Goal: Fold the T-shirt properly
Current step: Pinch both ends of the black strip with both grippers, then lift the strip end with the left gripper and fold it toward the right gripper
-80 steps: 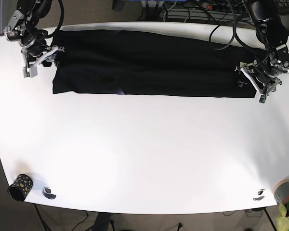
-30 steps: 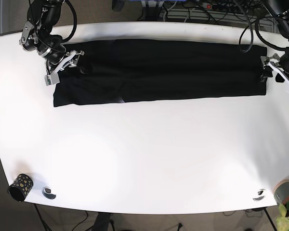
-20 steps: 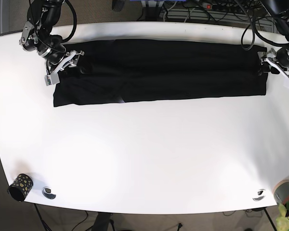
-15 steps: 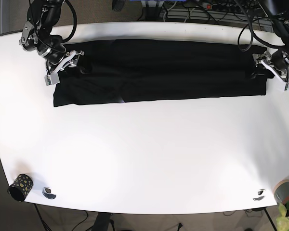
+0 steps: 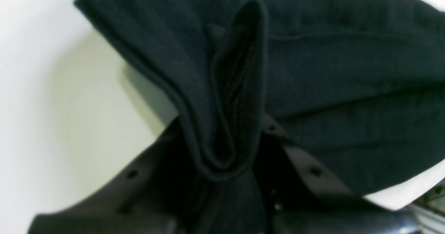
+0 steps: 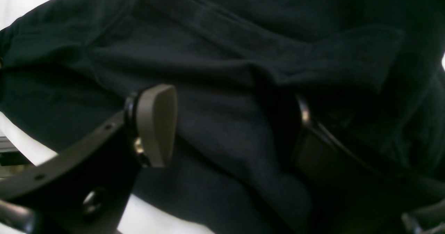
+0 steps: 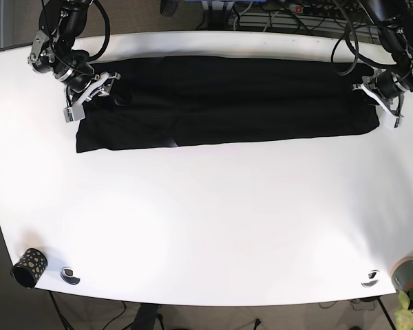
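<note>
The black T-shirt lies as a long folded band across the far part of the white table. My left gripper is at the shirt's right end. In the left wrist view this gripper is shut on a bunched fold of the shirt. My right gripper is at the shirt's left end. In the right wrist view it is open, with the shirt lying between its fingers; one tan pad shows bare.
A patterned cup and a small round fitting sit at the front left edge. Another fitting and a grey plant pot are at the front right. Cables run behind the table.
My left gripper has moved in from beyond the shirt's right end and closed on it; that end has shifted slightly leftward. My right gripper has stayed at the left end.
</note>
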You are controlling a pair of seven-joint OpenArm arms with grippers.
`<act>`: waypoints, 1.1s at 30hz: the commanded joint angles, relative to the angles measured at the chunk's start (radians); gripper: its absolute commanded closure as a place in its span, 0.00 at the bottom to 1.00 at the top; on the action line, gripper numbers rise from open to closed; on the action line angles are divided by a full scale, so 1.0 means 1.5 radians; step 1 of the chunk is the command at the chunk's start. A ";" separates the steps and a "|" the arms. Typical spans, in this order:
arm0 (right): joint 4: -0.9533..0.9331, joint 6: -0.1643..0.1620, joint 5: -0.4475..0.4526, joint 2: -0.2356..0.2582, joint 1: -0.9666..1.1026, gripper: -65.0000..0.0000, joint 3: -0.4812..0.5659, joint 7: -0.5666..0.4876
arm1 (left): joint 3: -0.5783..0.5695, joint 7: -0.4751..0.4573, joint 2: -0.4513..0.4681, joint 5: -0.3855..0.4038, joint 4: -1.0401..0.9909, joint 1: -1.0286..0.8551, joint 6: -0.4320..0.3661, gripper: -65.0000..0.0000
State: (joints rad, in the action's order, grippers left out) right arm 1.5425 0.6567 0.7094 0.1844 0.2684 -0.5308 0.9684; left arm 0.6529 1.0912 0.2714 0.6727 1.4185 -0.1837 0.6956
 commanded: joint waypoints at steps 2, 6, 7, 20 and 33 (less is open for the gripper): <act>-0.005 -0.016 -0.048 0.004 0.005 0.36 -0.002 0.031 | -0.011 0.005 0.009 0.003 0.104 -0.007 0.002 0.96; -0.005 -0.016 -0.048 0.004 0.005 0.36 -0.002 0.031 | -0.079 0.037 -0.007 0.002 0.210 -0.014 0.002 0.96; -0.005 -0.016 -0.048 0.004 0.005 0.36 -0.002 0.031 | -0.091 0.041 -0.011 0.002 0.227 -0.015 0.002 0.96; -0.005 -0.016 -0.046 0.004 0.005 0.36 -0.002 0.031 | -0.331 0.064 -0.118 0.001 0.254 0.025 -0.080 0.96; -0.005 -0.016 -0.044 0.004 0.005 0.36 -0.002 0.031 | -0.361 0.063 -0.182 -0.001 0.216 0.053 -0.109 0.94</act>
State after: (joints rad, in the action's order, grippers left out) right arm 1.5410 0.6559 0.7101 0.1829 0.2680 -0.5312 0.9642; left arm 0.1223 1.1938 0.0002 0.6525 1.7336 -0.1150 0.5304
